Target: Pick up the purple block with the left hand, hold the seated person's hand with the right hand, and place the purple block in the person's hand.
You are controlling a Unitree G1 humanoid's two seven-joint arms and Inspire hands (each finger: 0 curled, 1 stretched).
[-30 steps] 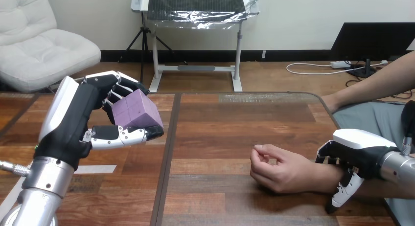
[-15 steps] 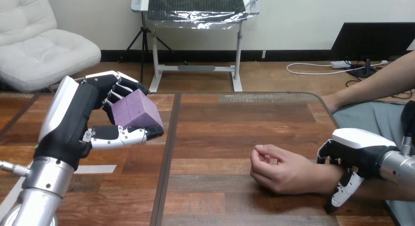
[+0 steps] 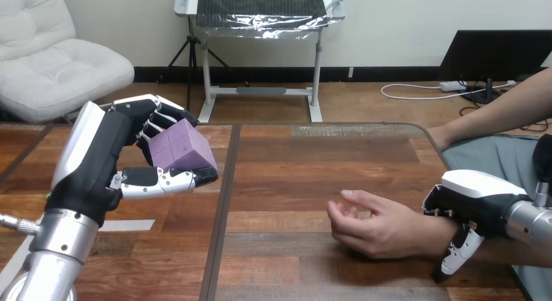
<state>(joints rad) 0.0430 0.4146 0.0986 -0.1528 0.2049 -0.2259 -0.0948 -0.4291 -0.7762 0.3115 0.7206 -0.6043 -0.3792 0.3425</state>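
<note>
My left hand (image 3: 107, 154) is raised above the table's left part, its fingers and thumb curled round the purple block (image 3: 181, 146). The person's hand (image 3: 371, 224) rests on the table at the lower right, palm turned sideways with its fingers partly uncurled. My right hand (image 3: 474, 206) sits over the person's wrist, its fingers curled down round the far side of the wrist. The block is well left of the person's hand, with bare wood between them.
The wooden table (image 3: 293, 184) has a dark seam running front to back near its middle. Its far edge lies just beyond the block. The person's other forearm (image 3: 495, 115) reaches in at the upper right.
The person's fingers have loosened from a closed fist and spread a little leftward. My left hand with the block and my right hand have stayed in place.
</note>
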